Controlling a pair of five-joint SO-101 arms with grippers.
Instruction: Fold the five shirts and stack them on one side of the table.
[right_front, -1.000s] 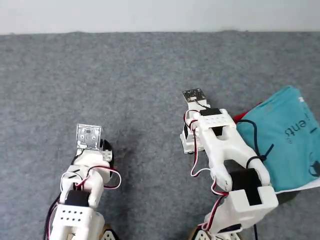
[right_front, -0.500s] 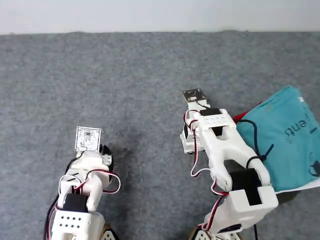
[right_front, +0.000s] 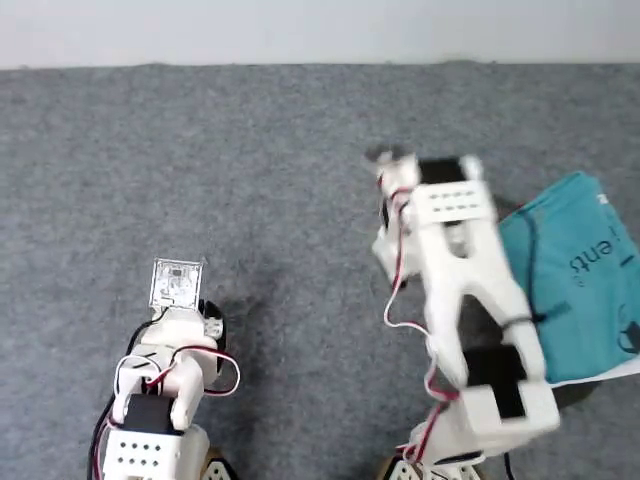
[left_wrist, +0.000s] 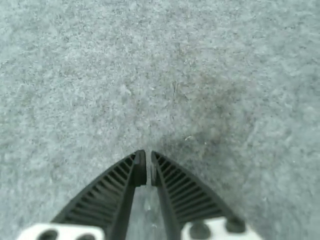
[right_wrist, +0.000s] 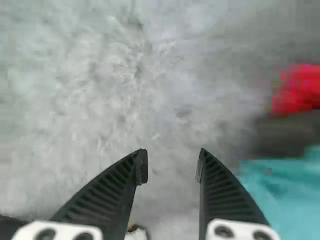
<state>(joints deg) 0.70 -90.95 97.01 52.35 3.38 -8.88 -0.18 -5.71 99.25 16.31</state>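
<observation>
Low on the left of the grey felt surface (right_front: 250, 150), the left gripper (left_wrist: 148, 169) is pointed at bare felt, its fingers (left_wrist: 115, 195) pressed together with nothing held. Further right, the right gripper (right_wrist: 171, 167) is held over the surface, its fingers (right_wrist: 115, 190) parted and empty. At the right edge a folded teal shirt (right_front: 585, 290) is laid beside the right arm (right_front: 460, 270), and a red shirt (right_wrist: 300, 90) is seen near it.

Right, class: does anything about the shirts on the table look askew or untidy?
Yes: the teal shirt lies at a slant, with a red shirt and a white edge poking out beside it.
</observation>
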